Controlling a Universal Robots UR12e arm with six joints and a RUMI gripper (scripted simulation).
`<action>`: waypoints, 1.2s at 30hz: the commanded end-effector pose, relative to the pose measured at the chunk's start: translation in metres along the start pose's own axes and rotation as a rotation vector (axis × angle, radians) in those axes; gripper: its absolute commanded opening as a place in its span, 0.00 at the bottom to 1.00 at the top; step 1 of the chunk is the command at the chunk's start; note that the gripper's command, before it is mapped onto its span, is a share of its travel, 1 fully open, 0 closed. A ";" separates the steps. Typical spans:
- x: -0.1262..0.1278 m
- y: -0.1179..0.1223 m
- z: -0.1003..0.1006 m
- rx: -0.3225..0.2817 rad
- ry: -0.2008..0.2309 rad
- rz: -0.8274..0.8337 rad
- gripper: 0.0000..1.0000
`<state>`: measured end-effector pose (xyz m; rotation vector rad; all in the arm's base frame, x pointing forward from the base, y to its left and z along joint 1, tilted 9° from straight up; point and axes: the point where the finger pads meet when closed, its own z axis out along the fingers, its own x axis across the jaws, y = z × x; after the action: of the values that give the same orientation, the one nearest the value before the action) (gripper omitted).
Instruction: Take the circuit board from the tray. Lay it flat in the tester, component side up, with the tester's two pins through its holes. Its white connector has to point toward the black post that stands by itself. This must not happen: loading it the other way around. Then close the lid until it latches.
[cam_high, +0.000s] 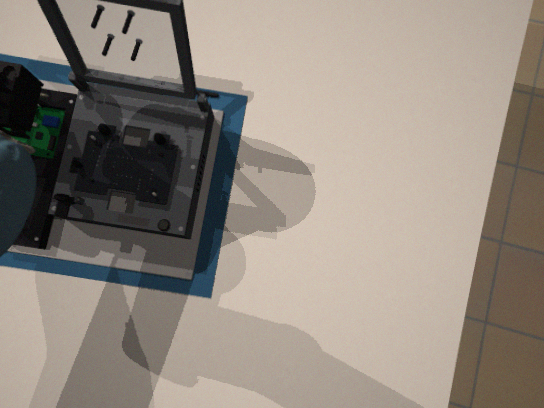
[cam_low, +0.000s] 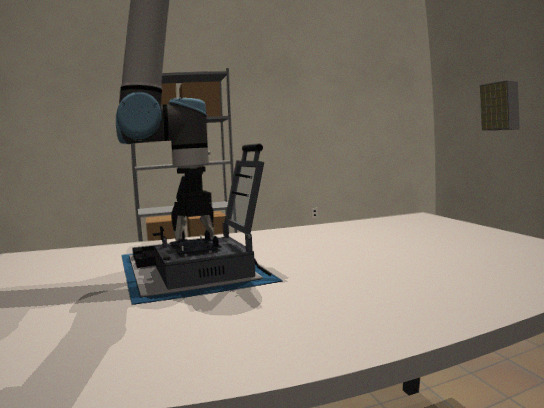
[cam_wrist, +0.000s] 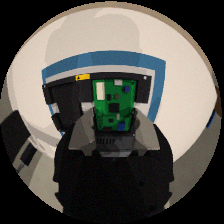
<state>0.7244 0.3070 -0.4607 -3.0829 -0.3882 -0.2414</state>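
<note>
The green circuit board (cam_high: 47, 131) (cam_wrist: 114, 102) lies component side up in the black tray (cam_high: 31, 227) (cam_wrist: 60, 95), left of the tester. Its white connector (cam_wrist: 100, 91) shows at the far left corner in the wrist view. My gripper (cam_wrist: 114, 108) (cam_low: 192, 239) is down over the board. Its two grey fingers stand half open on either side of the board, and I see no grip on it. The tester (cam_high: 201, 165) (cam_low: 210, 272) has an empty dark nest (cam_high: 130, 167) with black posts around it. Its lid (cam_high: 181, 50) (cam_low: 245, 195) stands open, upright at the back.
Tray and tester sit on a blue mat (cam_high: 220, 200) (cam_low: 145, 295) (cam_wrist: 100, 60) on a white table (cam_high: 375, 200). The arm's blue joint cap (cam_high: 12, 195) covers part of the tray in the top view. The table edge runs down the right. A shelf stands behind.
</note>
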 end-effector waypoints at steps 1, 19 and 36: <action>0.002 -0.001 0.000 -0.001 0.003 0.000 0.49; 0.002 -0.001 0.000 -0.001 0.003 0.000 0.44; 0.002 -0.001 0.000 -0.001 0.003 0.000 0.42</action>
<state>0.7244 0.3070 -0.4606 -3.0829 -0.3882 -0.2417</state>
